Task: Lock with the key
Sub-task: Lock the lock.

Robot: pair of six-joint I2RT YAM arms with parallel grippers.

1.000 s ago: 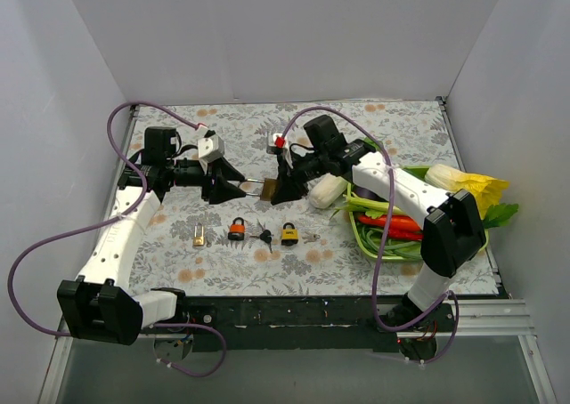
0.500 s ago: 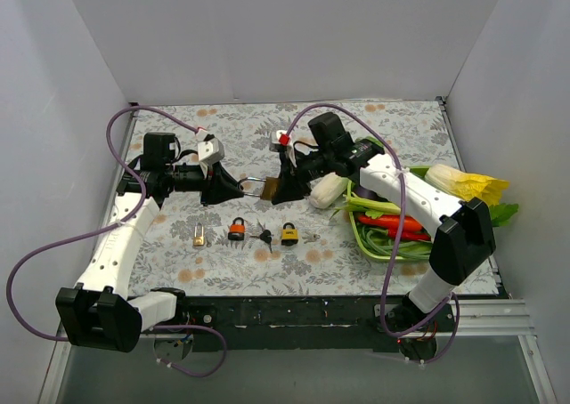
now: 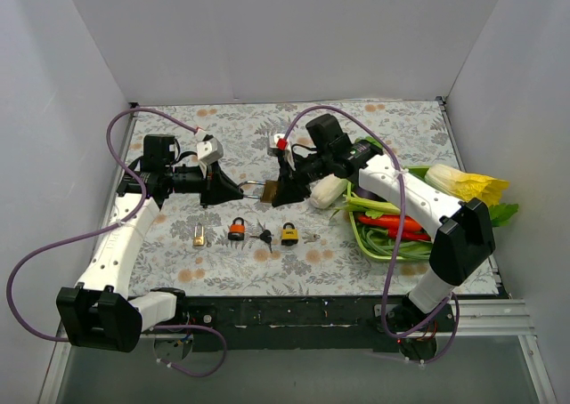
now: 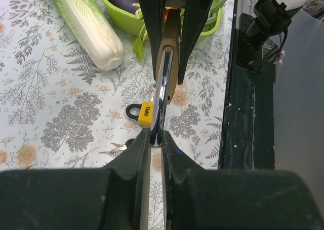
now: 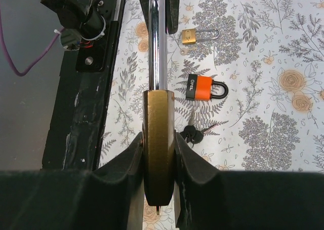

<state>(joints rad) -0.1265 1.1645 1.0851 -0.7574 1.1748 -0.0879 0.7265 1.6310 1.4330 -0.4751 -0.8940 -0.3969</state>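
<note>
Your right gripper [image 5: 158,145] pinches the brass padlock [image 5: 158,113] by its body; your left gripper [image 4: 154,138] pinches its chrome shackle [image 4: 163,85].

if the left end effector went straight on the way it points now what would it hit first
The left end effector is shut on the shackle of the brass padlock. Straight on, it would first run into the padlock's body, which the right end effector clamps directly ahead.

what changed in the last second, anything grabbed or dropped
The right arm's elbow shifted slightly right and nearer the front edge; the left arm barely moved. Nothing dropped: left fingers closed on the brass padlock's shackle, right fingers stay on its body. Small padlocks and keys unmoved.
</note>
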